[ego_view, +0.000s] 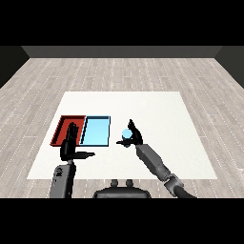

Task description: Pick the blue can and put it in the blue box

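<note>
We see a bare test room, a lab-like workspace rather than a home: the white table (143, 102) stands alone on pale wood-plank flooring (119, 71), and beyond the table a plain dark wall (122, 51) closes the room.

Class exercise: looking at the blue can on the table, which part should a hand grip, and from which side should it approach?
Grip the blue can around its curved side wall, coming from the robot's right. It appears upright, just right of the light blue tray, and the right hand is already curled round it from that side; the left hand is open over the red tray.
</note>
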